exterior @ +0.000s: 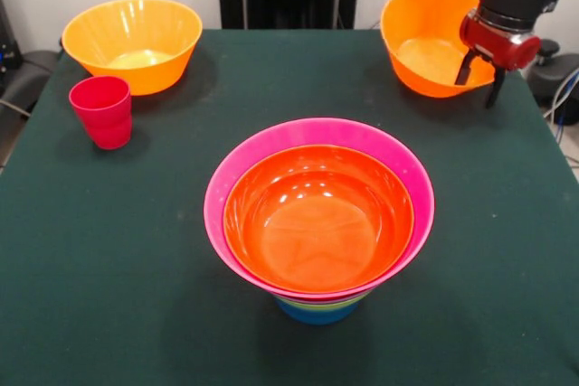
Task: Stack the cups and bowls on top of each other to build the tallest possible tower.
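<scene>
Light is bright and even, coming from above. Small white glints dot the inside of the orange bowl [318,219] and the pink bowl's [237,169] rim, and a pale sheen lies in the far left yellow bowl [132,42]. Soft shadows fall on the dark table [109,268] beside the red cup [101,111] and under the tower [318,309]. Focus is sharp throughout, with the far white wall slightly washed out.

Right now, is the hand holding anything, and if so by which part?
The hand holds nothing; it is open at the rim of the yellow-orange bowl at the table's far corner, one finger inside the wall and one outside; the bowl is tilted.
</scene>
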